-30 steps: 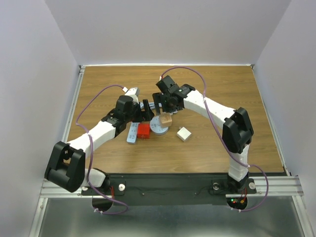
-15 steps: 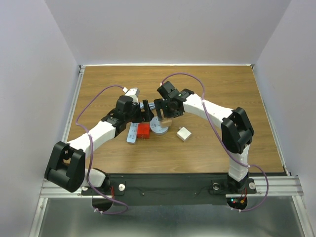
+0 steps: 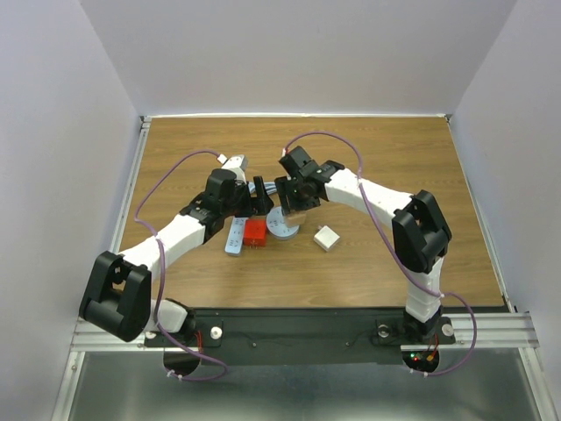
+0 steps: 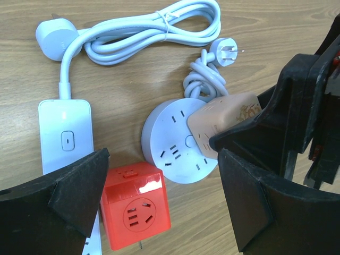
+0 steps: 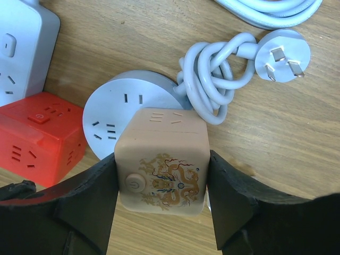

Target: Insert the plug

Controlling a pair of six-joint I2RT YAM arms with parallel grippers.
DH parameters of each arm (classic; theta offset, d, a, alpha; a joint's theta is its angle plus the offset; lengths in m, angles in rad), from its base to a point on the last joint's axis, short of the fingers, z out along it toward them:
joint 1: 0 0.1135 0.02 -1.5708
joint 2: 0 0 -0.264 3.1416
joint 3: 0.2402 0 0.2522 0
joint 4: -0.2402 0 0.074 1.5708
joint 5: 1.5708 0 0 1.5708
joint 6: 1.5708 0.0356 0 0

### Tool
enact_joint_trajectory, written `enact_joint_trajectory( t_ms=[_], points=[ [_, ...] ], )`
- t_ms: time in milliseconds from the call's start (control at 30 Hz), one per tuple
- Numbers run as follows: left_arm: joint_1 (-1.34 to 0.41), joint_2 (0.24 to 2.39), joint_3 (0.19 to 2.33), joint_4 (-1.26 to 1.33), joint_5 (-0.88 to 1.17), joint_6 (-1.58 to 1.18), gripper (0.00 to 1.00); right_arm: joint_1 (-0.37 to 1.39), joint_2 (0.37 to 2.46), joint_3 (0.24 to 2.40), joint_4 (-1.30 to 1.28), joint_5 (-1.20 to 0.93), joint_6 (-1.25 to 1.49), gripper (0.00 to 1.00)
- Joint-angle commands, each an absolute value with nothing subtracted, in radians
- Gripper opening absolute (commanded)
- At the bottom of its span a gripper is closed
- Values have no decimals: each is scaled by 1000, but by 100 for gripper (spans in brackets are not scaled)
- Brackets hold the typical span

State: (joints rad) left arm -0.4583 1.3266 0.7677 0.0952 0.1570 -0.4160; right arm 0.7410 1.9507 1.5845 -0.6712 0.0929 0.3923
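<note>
Wooden counter [image 3: 394,158] fills the white-walled cell, with socket blocks clustered near its middle. The right fingers [image 5: 87,204] clamp the tan cube plug [image 5: 162,159] from both sides, holding it over the right part of the round white socket [image 5: 114,109]; contact cannot be told. The left fingers [image 4: 69,191] stand spread wide, gripping nothing, above the red cube socket [image 4: 135,210], just beside the white power strip [image 4: 65,133]. A small white cube [image 3: 326,238] lies apart.

Tan dragon-printed cube plug [image 5: 162,159] — tilted — overlaps one edge of the round white socket [image 5: 106,109].
</note>
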Motion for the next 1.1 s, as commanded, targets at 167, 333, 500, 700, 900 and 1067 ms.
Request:
enact_joint_trajectory(
  t_ms=[167, 333, 500, 700, 900, 1067],
  points=[
    [-462, 1333, 821, 103, 167, -408, 95, 749, 1942, 1493, -627, 78, 397, 1],
    [-462, 1339, 821, 103, 167, -408, 95, 765, 1953, 1453, -612, 95, 402, 0],
    [-460, 1342, 819, 103, 164, -405, 95, 776, 1957, 1364, -572, 95, 425, 0],
    [-457, 1345, 822, 103, 161, -403, 95, 791, 1956, 1252, -496, 74, 462, 0],
    [-453, 1347, 828, 115, 170, -403, 95, 790, 1991, 1215, -468, 84, 447, 0],
    [-453, 1348, 844, 115, 164, -399, 95, 776, 1951, 1232, -485, 169, 430, 0]
  ],
)
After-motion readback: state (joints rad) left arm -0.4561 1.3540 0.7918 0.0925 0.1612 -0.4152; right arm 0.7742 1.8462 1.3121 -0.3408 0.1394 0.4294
